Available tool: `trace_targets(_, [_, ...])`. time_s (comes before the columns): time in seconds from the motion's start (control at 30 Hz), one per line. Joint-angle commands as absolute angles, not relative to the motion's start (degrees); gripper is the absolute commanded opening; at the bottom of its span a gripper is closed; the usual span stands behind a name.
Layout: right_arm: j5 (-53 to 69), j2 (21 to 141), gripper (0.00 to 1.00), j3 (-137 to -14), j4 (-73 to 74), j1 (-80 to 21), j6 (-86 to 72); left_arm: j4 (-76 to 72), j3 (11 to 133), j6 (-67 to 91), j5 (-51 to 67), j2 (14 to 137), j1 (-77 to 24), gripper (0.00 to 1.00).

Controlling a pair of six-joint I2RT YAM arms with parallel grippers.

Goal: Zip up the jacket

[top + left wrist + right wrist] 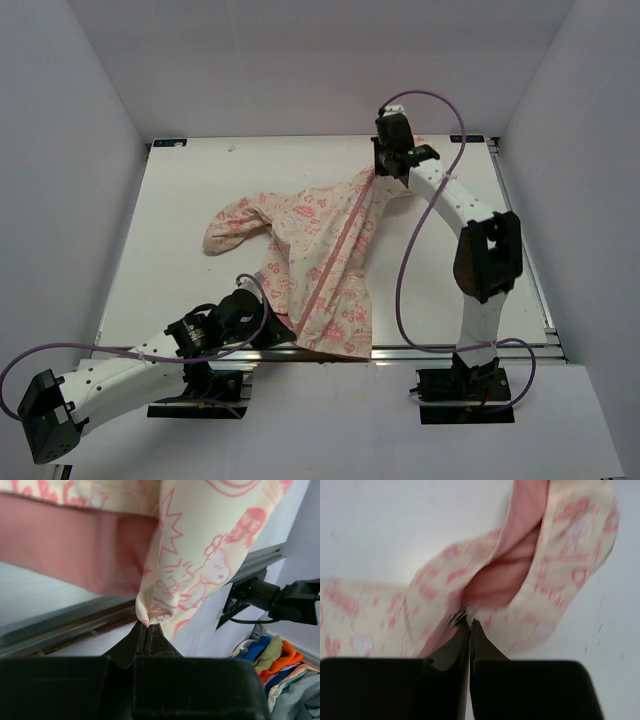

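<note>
The jacket (320, 250), cream with a pink print, lies stretched across the table from the near edge to the far right. Its pink zipper strip (340, 245) runs straight up its middle. My left gripper (283, 325) is shut on the jacket's bottom hem at the near edge. In the left wrist view its jaws (145, 627) pinch a fold of the cream fabric (200, 555), with pink lining beside it. My right gripper (385, 172) is at the zipper's far top end. In the right wrist view it (470, 622) is shut on the small metal zipper pull (458, 617), at the jacket's pink-lined opening (505, 575).
The white table (180, 220) is boxed in by white walls on three sides. A metal rail (60, 625) runs along its near edge. The left wrist view shows the right arm's black base (280, 600) and a pile of coloured clothes (270, 665) beyond the table.
</note>
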State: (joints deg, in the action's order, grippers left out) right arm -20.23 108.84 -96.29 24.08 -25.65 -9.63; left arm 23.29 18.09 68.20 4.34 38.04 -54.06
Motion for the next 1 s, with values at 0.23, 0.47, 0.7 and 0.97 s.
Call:
trace_targets(0.23, [-19.5,131.2,0.00,-131.4,18.9,-8.6,-4.2,35.6,18.3,71.0,8.4,41.8,-54.6,0.00])
trace_targets(0.47, [9.3,123.1,0.11,-109.8,6.0,-8.9,1.9,26.3,26.9,66.0,0.9,52.3,-54.5,0.30])
trace_targets(0.7, [9.3,114.8,0.89,-111.1,15.6,-8.9,-2.6,49.3,50.1,60.7,-19.2,58.3,-54.5,0.94])
trace_targets(0.97, [-4.6,92.2,0.89,-90.8,22.8,-8.8,-14.0,60.7,63.5,61.1,-43.8,53.6,-52.7,0.98])
